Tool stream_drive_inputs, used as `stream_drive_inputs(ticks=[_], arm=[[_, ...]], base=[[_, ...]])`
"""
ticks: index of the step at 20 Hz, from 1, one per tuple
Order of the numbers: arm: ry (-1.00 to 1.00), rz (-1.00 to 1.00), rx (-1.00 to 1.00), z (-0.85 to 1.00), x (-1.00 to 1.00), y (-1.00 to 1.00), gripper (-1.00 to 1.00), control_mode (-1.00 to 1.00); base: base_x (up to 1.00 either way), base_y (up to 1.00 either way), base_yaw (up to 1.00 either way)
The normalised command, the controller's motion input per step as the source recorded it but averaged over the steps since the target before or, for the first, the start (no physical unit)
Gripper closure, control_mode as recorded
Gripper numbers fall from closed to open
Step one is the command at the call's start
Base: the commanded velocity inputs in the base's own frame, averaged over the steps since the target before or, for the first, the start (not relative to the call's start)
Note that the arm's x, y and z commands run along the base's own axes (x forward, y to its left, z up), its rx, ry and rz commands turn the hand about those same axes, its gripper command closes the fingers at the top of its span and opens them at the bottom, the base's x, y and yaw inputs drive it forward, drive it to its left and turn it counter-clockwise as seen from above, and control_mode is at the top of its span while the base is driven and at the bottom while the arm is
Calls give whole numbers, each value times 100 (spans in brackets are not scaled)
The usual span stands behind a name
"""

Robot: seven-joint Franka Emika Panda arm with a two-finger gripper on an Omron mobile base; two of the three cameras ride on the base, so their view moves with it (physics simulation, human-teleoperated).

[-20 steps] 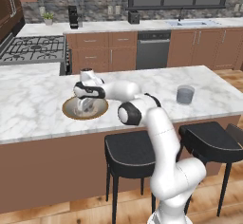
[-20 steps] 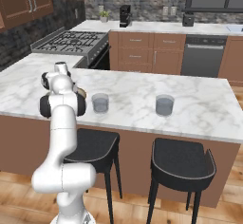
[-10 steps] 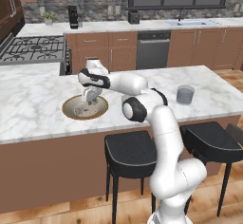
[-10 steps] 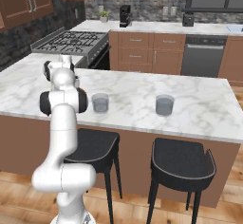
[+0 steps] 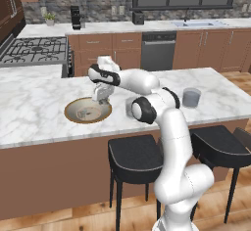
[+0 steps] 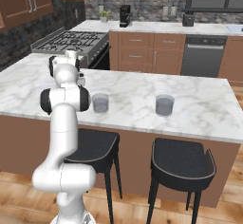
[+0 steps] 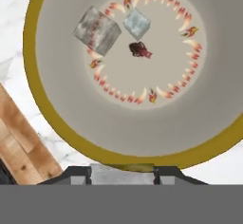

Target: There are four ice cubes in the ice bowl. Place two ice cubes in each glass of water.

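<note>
The ice bowl (image 5: 86, 111) lies on the marble island, and the hand view looks straight down at its golden rim (image 7: 142, 157). Two ice cubes rest on its patterned floor: a larger-looking one (image 7: 97, 31) and a smaller one (image 7: 136, 23) beside it. My gripper (image 5: 101, 99) hangs over the bowl's right edge. Its jaws (image 7: 122, 175) are shut on a third pale ice cube (image 7: 122, 170). One glass of water (image 6: 100, 102) stands close to my arm's elbow. The other glass (image 6: 164, 105) (image 5: 191, 98) stands farther right.
Two black stools (image 6: 182, 163) stand at the island's front edge. A gas stove (image 5: 32, 49) adjoins the island at the far left. Back counters hold a coffee maker (image 5: 75, 17) and a sink.
My gripper has lifted out of the bowl's middle and shifted right toward its rim, with an ice cube between the fingers. The bowl and the glasses have stayed put.
</note>
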Motion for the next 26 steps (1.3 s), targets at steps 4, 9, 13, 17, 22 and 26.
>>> stream_drive_inputs(ticks=[4, 9, 13, 17, 22, 26], arm=[[2, -13, -2, 5, -4, -42, 100, -100], [2, -18, -2, 2, -2, -44, 100, -100], [0, -23, -2, 18, -11, -41, 100, -100], [2, -19, -1, 21, -16, -43, 100, -100], [0, -23, -9, 1, -17, -42, 100, -100], [-1, -21, -11, 3, -20, -41, 100, -100]], base=[[0, 0, 0], [0, 0, 0], [0, 0, 0], [0, 0, 0], [0, 0, 0], [0, 0, 0]])
